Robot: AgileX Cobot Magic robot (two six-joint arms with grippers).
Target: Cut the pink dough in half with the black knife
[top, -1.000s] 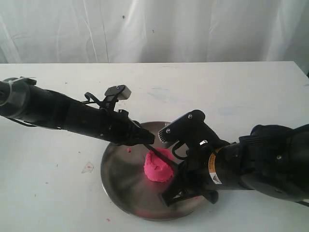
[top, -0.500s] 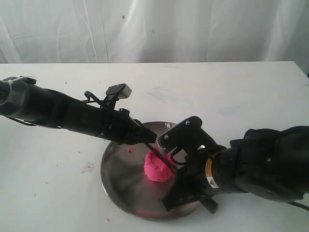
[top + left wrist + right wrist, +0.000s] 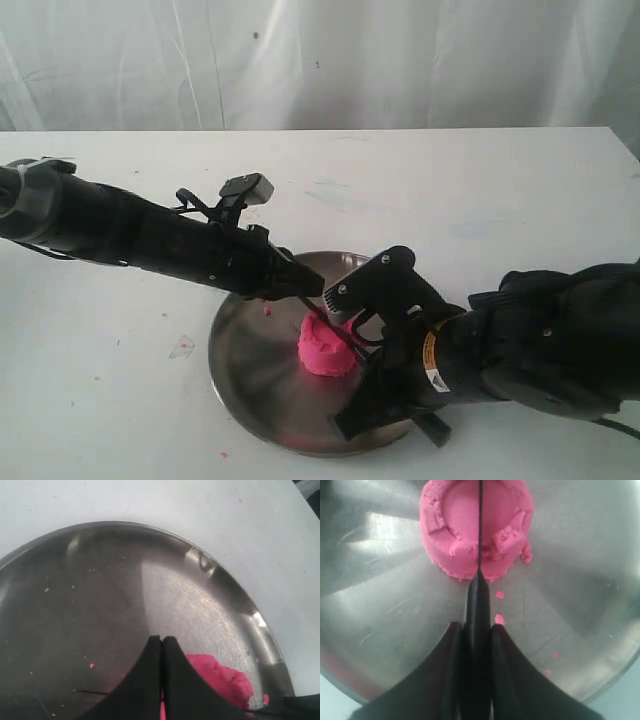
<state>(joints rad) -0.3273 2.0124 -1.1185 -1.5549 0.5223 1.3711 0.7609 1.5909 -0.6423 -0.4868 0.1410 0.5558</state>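
The pink dough [image 3: 322,352] is one round lump with a dimpled top on the steel plate [image 3: 240,365]. My right gripper [image 3: 477,627] is shut on the handle of the black knife [image 3: 479,587]. The knife's thin blade runs edge-on across the middle of the dough [image 3: 452,522] and bites into its near rim. In the exterior view the blade [image 3: 340,335] slants over the lump towards my left gripper [image 3: 312,291]. The left gripper [image 3: 162,639] is shut, low over the plate just beside the dough [image 3: 225,674]. Whether it touches the blade tip I cannot tell.
Tiny pink crumbs [image 3: 499,595] lie on the plate [image 3: 580,580] near the lump, and one crumb [image 3: 267,311] lies at the plate's left side. The plate stands near the front of a white table [image 3: 450,180], with a white curtain behind.
The right arm has sunk slightly, keeping the knife over the dough. The left arm has barely moved.
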